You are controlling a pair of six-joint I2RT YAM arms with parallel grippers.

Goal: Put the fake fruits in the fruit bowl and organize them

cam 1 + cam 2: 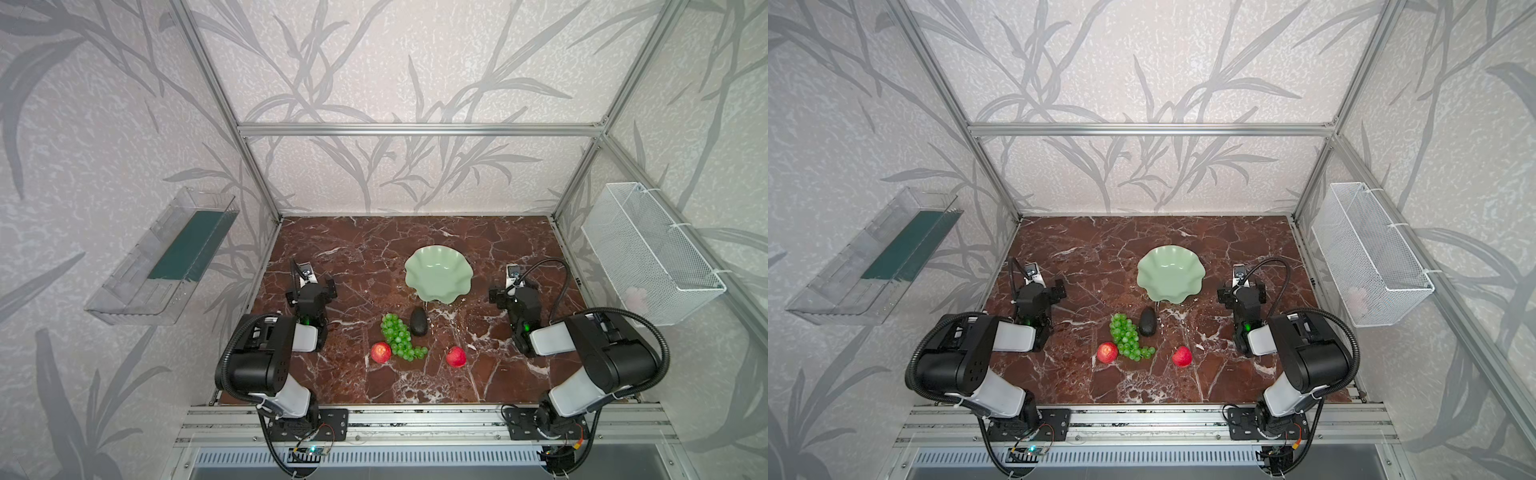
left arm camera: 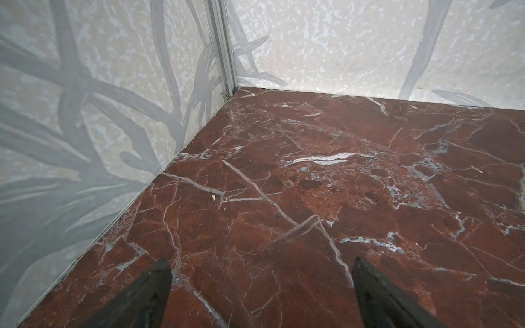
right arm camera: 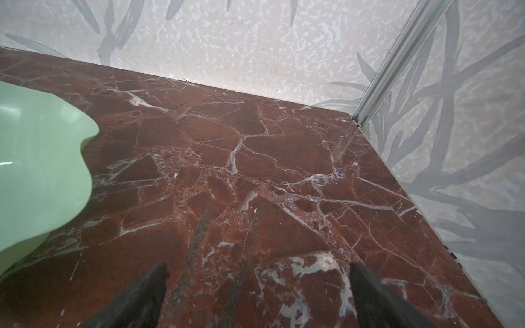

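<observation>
- Bowl (image 1: 438, 273) on table (image 1: 340, 249), behind fruit.
- Grapes (image 1: 400, 336), avocado (image 1: 419, 322) side by side on table, near bowl.
- Left apple (image 1: 381, 352) just beside grapes; right apple (image 1: 456, 356) apart.
- Left pincer (image 2: 261, 264), right pincer (image 3: 258, 267) released, wide, gripping nothing, flanking fruit.

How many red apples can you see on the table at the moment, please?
2. The left apple lies close beside the green grapes; the right apple sits alone on the table. Both are outside the bowl; none seems hidden.
</observation>
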